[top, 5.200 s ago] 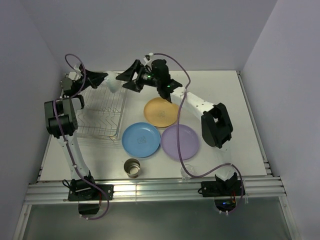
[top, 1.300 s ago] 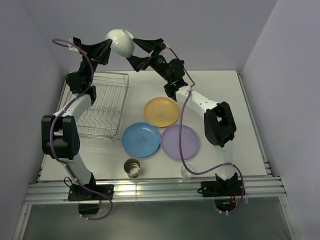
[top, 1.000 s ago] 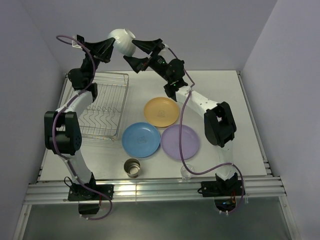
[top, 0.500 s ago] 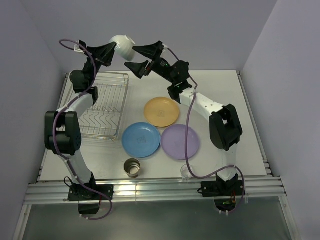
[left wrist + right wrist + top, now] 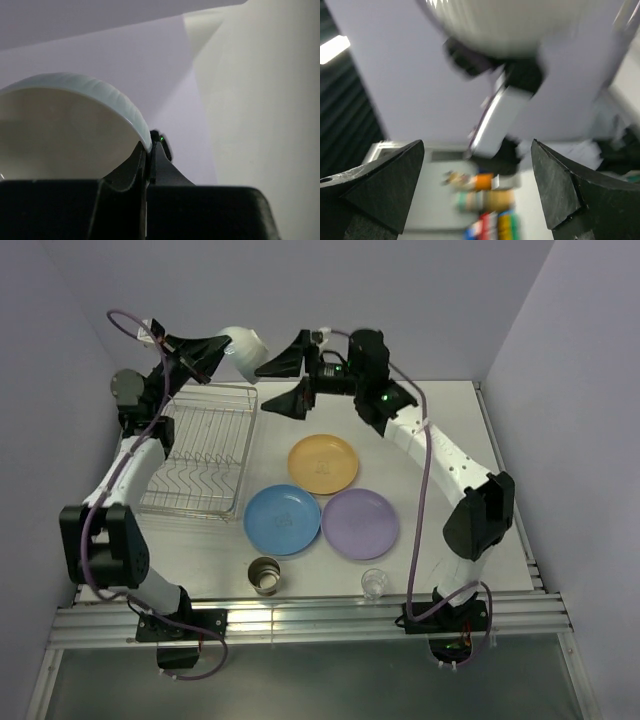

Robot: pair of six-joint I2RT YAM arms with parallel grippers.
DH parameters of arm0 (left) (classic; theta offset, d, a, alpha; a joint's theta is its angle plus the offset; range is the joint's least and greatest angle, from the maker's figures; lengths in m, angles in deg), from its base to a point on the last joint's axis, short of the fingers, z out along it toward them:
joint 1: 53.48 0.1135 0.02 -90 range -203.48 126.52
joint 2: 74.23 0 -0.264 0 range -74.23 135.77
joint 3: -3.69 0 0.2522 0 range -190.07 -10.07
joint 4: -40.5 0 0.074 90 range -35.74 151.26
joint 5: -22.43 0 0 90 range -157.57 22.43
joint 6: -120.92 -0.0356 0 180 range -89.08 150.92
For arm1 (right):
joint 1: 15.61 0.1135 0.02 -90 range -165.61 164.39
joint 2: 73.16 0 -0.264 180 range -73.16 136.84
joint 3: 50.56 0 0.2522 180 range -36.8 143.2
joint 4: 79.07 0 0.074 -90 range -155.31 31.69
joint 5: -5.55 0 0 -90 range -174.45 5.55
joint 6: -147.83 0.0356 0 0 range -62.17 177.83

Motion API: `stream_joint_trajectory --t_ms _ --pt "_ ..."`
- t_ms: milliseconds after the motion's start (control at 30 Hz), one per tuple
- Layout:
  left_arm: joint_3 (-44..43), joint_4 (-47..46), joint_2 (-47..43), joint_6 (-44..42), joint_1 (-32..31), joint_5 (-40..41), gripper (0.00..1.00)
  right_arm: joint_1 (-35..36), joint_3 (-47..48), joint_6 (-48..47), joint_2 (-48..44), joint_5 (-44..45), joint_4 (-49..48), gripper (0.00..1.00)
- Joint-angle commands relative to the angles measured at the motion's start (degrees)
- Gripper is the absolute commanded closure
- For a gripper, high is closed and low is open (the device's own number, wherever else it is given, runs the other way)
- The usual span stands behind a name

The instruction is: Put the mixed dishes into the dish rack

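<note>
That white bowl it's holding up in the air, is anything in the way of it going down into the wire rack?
Nothing visible. The left gripper holds the white bowl aloft near the far end of the dish rack, which shows only bare wire. The open right gripper hangs beside the bowl, not below it.

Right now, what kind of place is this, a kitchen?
Probably a robot test bench, not a kitchen: bare walls around a white table, the left arm and right arm bolted at its near edge, one dish rack.
</note>
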Motion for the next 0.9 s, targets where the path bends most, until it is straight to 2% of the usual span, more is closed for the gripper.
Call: stream_joint_trajectory --t_ms 0,33,67,100,133,167,267,367,433,533,600,867 --pt "-9.6 34.8 -9.6 -15.3 -0.5 -8.1 1.00 0.1 24.0 -45.2 1.7 9.3 57.5 0.05" --pt "-10.7 42.4 -11.0 -19.0 -0.5 -7.7 1.00 0.5 29.0 -50.1 3.3 17.2 63.6 0.04" --pt "-11.3 48.4 -11.7 -21.8 -0.7 -6.9 1.00 0.8 34.4 -53.3 4.8 20.1 68.2 0.04" --pt "-11.3 57.0 -12.5 -26.5 -1.0 -6.3 1.00 1.3 35.0 -58.1 4.7 22.7 73.0 0.04" --pt "-11.0 61.3 -13.9 -28.3 -1.2 -5.8 1.00 1.5 34.3 -60.0 3.8 25.1 73.9 0.04" --pt "-10.6 65.7 -14.6 -30.0 -1.3 -5.1 1.00 1.8 29.7 -61.4 0.1 29.5 72.9 0.04" --pt "-10.4 82.0 -17.2 -37.3 -2.5 0.4 1.00 3.2 17.4 -65.1 -8.9 34.7 69.1 0.02" --pt "-11.0 95.1 -18.4 -43.1 -4.7 6.9 1.00 5.8 9.3 -68.4 -15.0 38.6 65.8 0.00" --pt "-11.9 101.9 -18.9 -46.4 -6.3 12.4 1.00 9.8 8.3 -71.2 -15.9 42.7 66.7 0.00" --pt "-12.6 105.6 -18.6 -48.1 -10.2 16.8 1.00 16.9 7.2 -73.8 -16.5 49.5 67.6 0.00" --pt "-13.8 108.8 -18.6 -49.0 -12.4 18.9 1.00 18.6 4.7 -73.7 -17.8 50.6 65.3 0.00" --pt "-12.9 108.2 -19.7 -47.7 -16.5 15.4 1.00 18.7 -4.8 -71.4 -22.2 37.7 53.6 0.00"
